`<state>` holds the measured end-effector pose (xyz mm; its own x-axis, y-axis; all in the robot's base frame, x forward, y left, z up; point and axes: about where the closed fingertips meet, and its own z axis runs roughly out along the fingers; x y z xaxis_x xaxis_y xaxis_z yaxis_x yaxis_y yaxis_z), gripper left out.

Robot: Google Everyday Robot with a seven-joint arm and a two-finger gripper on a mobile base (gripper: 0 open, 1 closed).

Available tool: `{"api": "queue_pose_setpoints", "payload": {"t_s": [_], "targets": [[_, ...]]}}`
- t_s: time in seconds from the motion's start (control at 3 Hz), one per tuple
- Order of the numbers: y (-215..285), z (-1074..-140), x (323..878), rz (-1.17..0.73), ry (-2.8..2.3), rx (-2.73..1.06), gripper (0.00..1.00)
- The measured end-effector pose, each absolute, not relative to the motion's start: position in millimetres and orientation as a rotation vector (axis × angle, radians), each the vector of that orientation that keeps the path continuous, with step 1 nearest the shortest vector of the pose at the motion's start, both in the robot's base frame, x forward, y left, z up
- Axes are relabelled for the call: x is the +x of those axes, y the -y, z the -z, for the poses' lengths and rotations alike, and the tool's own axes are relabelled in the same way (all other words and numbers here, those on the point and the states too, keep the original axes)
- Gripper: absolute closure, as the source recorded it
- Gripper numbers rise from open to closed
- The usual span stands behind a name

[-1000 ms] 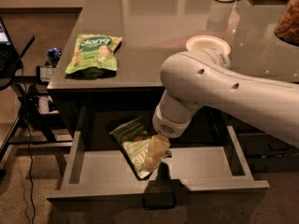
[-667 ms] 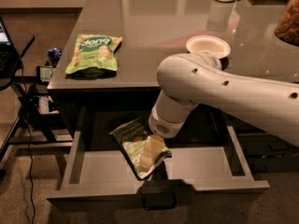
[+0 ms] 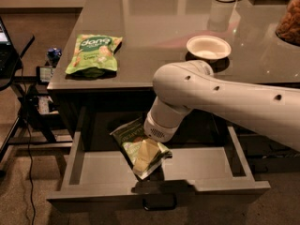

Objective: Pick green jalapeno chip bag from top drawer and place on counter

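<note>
Leftward and a little lower the arm (image 3: 225, 93) has swung over the past second, while the olive bag (image 3: 129, 136) lies about where it did. Grey and glossy, the worktop (image 3: 154, 27) fills the upper view. The white arm reaches in from the right across its front edge and bends down into the open drawer (image 3: 93, 172) below. A bright green bag (image 3: 93, 54) lies on the worktop's left corner, and a white bowl (image 3: 208, 47) sits near the front edge, well apart from it. The olive bag rests tilted on the drawer's floor near the middle, its pale end toward the drawer front. The claw (image 3: 148, 150) is down in the drawer right at that bag, under the wrist; whether it is apart or clamped on the bag cannot be told.
</note>
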<state>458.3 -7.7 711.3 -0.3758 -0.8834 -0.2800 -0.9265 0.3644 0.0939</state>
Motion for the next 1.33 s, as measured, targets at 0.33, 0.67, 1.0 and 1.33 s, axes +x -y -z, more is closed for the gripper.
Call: {"api": "queue_pose_setpoints", "payload": {"t_s": [0.33,0.67,1.0,1.33], "targets": [[5,-689,475,-0.388,-2.515,-1.521,0.0],[10,-672,489,-0.424,-2.582,-1.414,0.0],[12,-647,504,-0.462,-2.655,-1.306,0.0],[12,-646,504,-0.464,-2.659,-1.301,0.0]]}}
